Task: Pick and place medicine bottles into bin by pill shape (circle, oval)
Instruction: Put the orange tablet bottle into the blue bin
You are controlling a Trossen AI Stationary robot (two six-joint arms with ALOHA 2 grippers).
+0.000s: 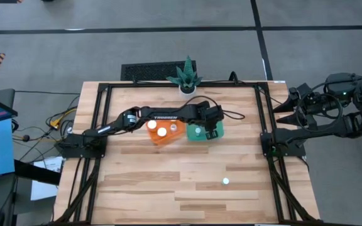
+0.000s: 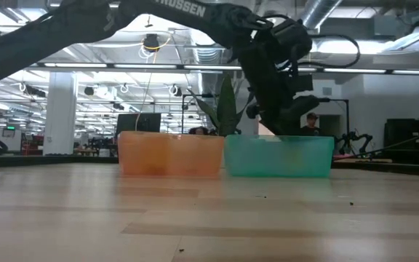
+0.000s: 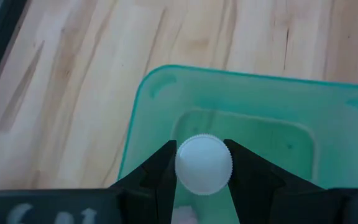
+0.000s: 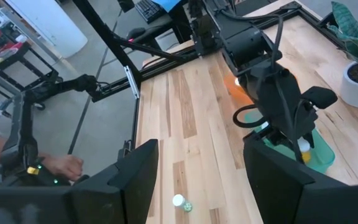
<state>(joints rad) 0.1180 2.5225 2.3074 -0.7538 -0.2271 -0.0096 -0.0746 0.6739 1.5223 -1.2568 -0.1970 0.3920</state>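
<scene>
Two translucent plastic bins sit side by side mid-bench in the high view: an orange bin holding three white-capped bottles, and a green bin with one round white cap showing inside. My left gripper reaches over the green bin's right part. A lone bottle stands well apart on the pale, striped wooden bench. My right arm waits off the bench's right edge. A leafy plant in a white pot stands at the far edge.

Low view: the orange bin and green bin touch, both rectangular and frosted; my left gripper hangs just above the green one.

Left wrist view: my dark fingers pinch a held bottle by its round, ridged white cap, which faces the camera, so its long axis runs down into the rounded-cornered green bin.

Right wrist view: my right fingers stand spread, gripping nothing; the lone bottle sits between them in the picture, far off on the bench.
</scene>
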